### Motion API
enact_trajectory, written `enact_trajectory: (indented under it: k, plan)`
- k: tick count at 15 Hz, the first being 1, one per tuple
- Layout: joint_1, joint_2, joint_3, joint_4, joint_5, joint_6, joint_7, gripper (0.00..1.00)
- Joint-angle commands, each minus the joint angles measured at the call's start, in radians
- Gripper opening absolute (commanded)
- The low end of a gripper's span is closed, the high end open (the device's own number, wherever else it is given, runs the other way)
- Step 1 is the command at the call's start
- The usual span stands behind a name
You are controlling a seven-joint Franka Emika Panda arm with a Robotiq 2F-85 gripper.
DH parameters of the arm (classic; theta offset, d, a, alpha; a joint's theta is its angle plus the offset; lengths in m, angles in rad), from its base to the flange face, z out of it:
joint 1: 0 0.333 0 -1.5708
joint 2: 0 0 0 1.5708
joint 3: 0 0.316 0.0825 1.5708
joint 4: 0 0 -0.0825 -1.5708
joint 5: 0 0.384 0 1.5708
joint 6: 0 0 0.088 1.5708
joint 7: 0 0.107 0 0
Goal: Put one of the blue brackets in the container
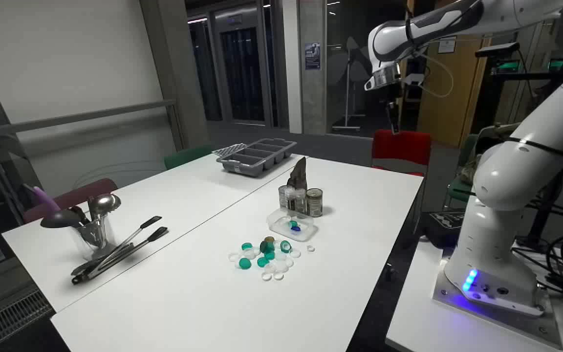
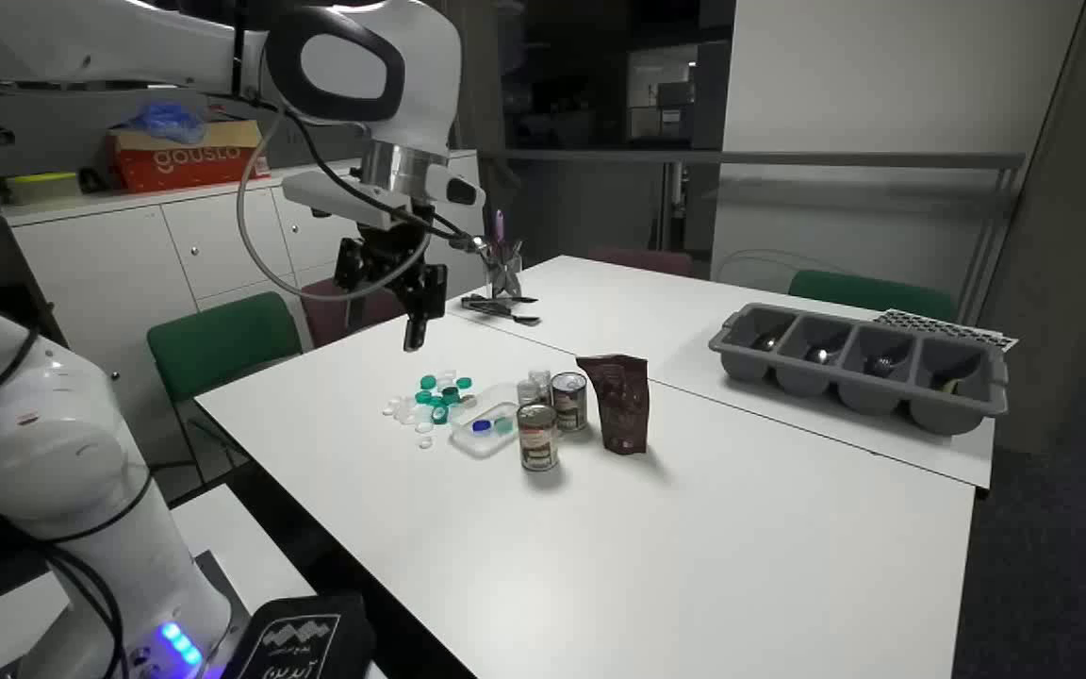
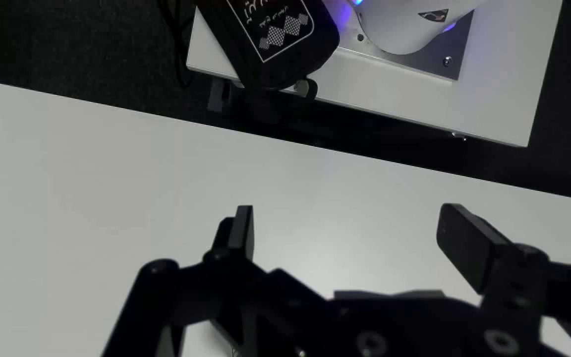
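In an exterior view, loose teal caps (image 1: 270, 255) lie just below the centre of the frame, mixed with white caps (image 1: 278, 276) on the table (image 1: 213, 234). Up and to the right of them sits a clear tub (image 1: 280, 226), probably the container meant, with one blue cap (image 1: 295, 228) and one teal cap (image 1: 293, 223) inside. The fingers (image 3: 466, 243) are spread with nothing between them in the wrist view; in both exterior views they hang well above the table, apart from the caps. Judging by the tub, one piece may already be delivered and the job finished; if another is wanted, reaching, pinching and dropping all remain.
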Motion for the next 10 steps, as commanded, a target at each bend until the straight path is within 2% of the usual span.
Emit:
enact_trajectory:
  k: [1,6,10]
  plan:
    - [-0.018,0.004,0.015,0.001,0.006,0.000,-0.007,1.00]
    - [-0.011,0.032,0.023,0.026,0.007,0.004,-0.001,1.00]
    - [0.025,0.131,0.078,0.106,0.016,0.025,0.022,1.00]
